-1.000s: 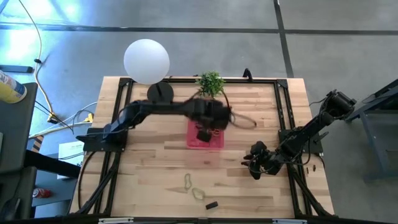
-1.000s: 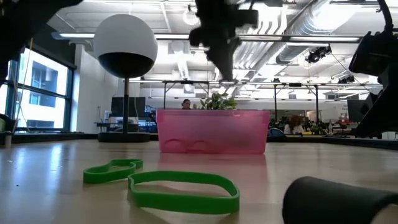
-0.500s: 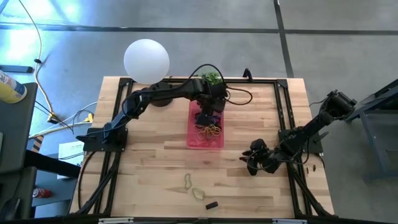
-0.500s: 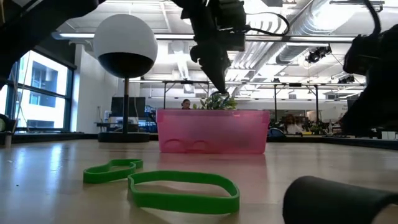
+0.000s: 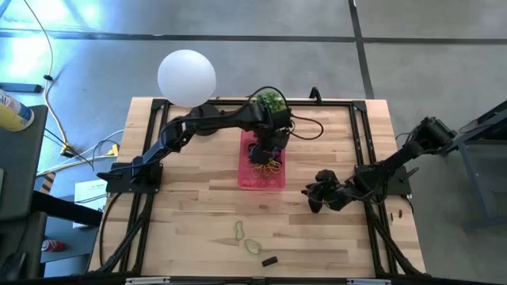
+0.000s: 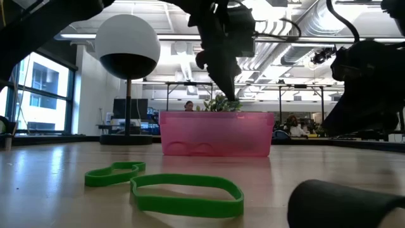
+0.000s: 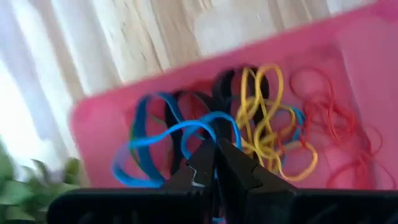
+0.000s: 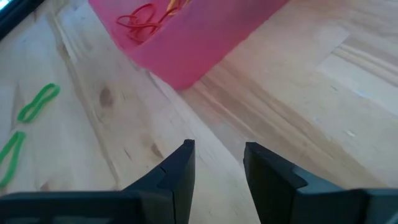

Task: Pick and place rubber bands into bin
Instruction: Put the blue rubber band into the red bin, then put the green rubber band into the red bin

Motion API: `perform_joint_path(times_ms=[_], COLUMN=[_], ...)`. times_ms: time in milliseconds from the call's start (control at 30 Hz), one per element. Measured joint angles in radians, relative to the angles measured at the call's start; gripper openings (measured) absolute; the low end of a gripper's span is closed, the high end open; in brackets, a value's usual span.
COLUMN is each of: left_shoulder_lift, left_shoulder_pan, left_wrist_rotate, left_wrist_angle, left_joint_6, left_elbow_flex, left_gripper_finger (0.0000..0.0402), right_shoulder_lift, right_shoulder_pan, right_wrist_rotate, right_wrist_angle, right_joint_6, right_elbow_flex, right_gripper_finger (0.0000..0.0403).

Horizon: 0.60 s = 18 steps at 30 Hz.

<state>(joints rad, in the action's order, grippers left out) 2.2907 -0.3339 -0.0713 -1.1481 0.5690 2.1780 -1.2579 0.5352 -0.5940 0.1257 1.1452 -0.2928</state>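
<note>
The left gripper (image 5: pixel 261 150) hangs over the far end of the shallow translucent pink-red plastic bin (image 5: pixel 245 179), its two dark fingers (image 7: pixel 231 167) pressed together with no gap and a blue rubber band caught between them. Directly beyond the fingertips, a tangle of thin elastic rubber bands (image 7: pixel 249 134) in blue, black, yellow and red lies inside the bin. The right gripper (image 5: pixel 314 199) sits low over the wooden table (image 5: pixel 190 206), to the right of the bin, jaws parted by a narrow gap and empty. Two loose green rubber bands (image 6: pixel 183 190) lie on the table at its near side, well apart from both grippers.
</note>
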Motion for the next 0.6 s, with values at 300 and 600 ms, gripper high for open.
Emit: perform_joint_path(times_ms=[300,600], left_shoulder_lift=[0.015,0.021], left_shoulder_pan=[0.003,0.014], left_wrist_rotate=[-0.019,-0.03], left_wrist_angle=[-0.032,-0.033], left_joint_6=[0.011,0.003], left_elbow_flex=[-0.001,-0.001], left_gripper_finger=[0.0008,0.0099], right_shoulder_lift=[0.0,0.0], right_shoulder_pan=[-0.006,-0.006], right_wrist_rotate=[0.002,0.007], right_wrist_angle=[0.009,0.016], right_joint_6=[0.007,0.007], right_elbow_flex=[0.0,0.0], right_gripper_finger=[0.0129,0.0129])
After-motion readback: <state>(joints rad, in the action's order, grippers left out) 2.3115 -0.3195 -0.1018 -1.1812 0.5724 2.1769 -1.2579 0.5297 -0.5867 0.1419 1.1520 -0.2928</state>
